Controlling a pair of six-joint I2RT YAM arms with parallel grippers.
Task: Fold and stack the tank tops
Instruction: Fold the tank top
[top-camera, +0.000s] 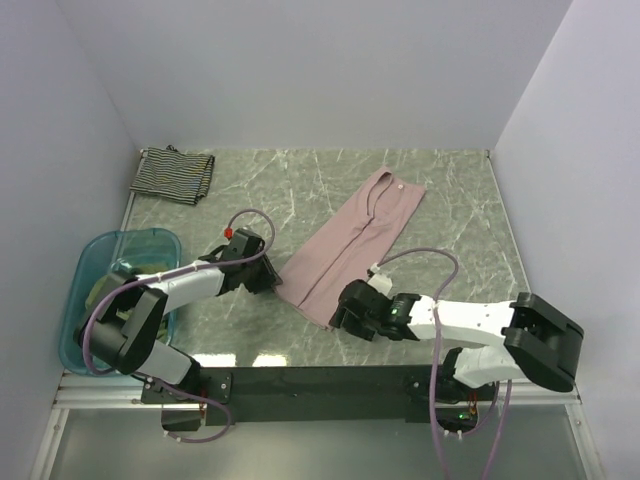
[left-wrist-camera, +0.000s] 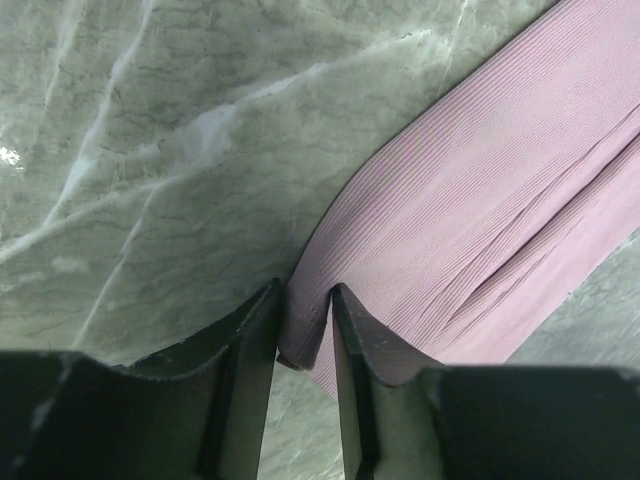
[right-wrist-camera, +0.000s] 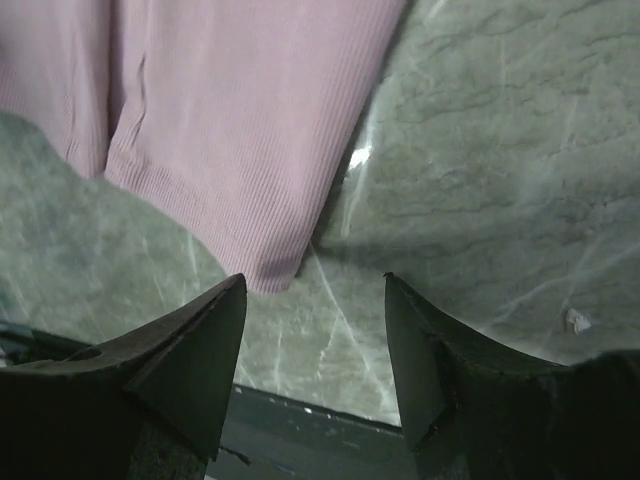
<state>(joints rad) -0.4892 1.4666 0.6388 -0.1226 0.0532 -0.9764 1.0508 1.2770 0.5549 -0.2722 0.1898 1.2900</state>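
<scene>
Near edge of the bench (top-camera: 450, 200): my left gripper (left-wrist-camera: 305, 300) has its fingers (left-wrist-camera: 250, 340) part open at one hem corner of the pink tank top (top-camera: 350, 240). The right gripper (right-wrist-camera: 315, 285) hangs released, fingers spread just short of the other hem corner. Next, I reckon: close L and R low on their corners, catching every layer, then lift both ends level and carry the hem toward the straps so the fold lands square. Cloth is fine-ribbed, matte and limp, a long diagonal strip w/ a lengthwise crease; bench is glossy grey-green marble-look. At left, a translucent blue tub (top-camera: 75, 300). In the far-left corner, the striped tank top (top-camera: 173, 175) lies already folded.
</scene>
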